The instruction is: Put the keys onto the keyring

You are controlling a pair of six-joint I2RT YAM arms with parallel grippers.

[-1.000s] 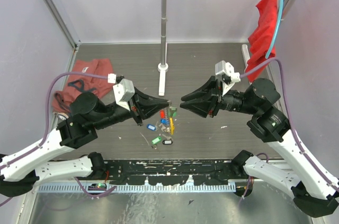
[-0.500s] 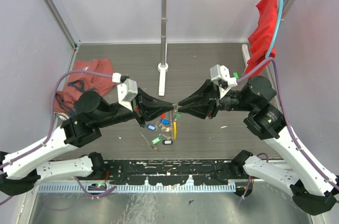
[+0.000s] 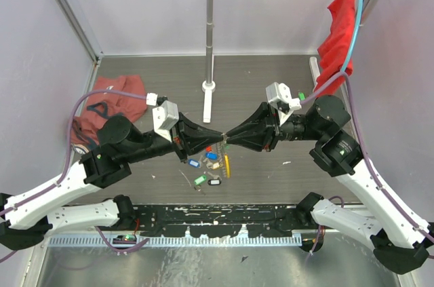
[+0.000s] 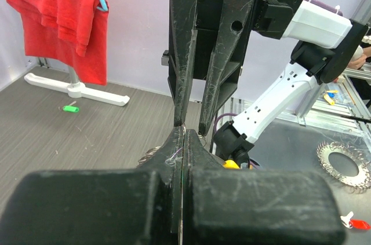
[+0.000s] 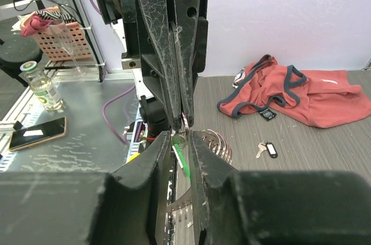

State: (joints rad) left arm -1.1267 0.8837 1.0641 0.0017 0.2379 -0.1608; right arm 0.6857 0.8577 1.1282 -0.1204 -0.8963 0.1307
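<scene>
My left gripper (image 3: 219, 139) is shut on the keyring (image 5: 218, 147), a silvery coiled loop hanging from its tips above the table. A yellow-orange section (image 3: 226, 165) dangles below it, and blue-tagged keys (image 3: 194, 163) lie on the table. My right gripper (image 3: 228, 139) meets the left one tip to tip. In the right wrist view its fingers (image 5: 159, 158) stand narrowly apart around a green-tagged key (image 5: 181, 156) that hangs at the left gripper's tips. In the left wrist view my left gripper (image 4: 182, 136) is pressed shut, and part of the coil (image 4: 149, 154) shows beside it.
Loose keys with a green tag (image 3: 200, 179) and a black tag (image 3: 214, 181) lie on the table below the grippers. A red cloth (image 3: 102, 105) lies at the left. A metal stand (image 3: 209, 87) rises behind, and a red garment (image 3: 339, 36) hangs at the right.
Both grippers have moved inward until their tips meet. The right gripper's jaws have narrowed around the green-tagged key. The hanging keyring has shifted slightly with the left gripper.
</scene>
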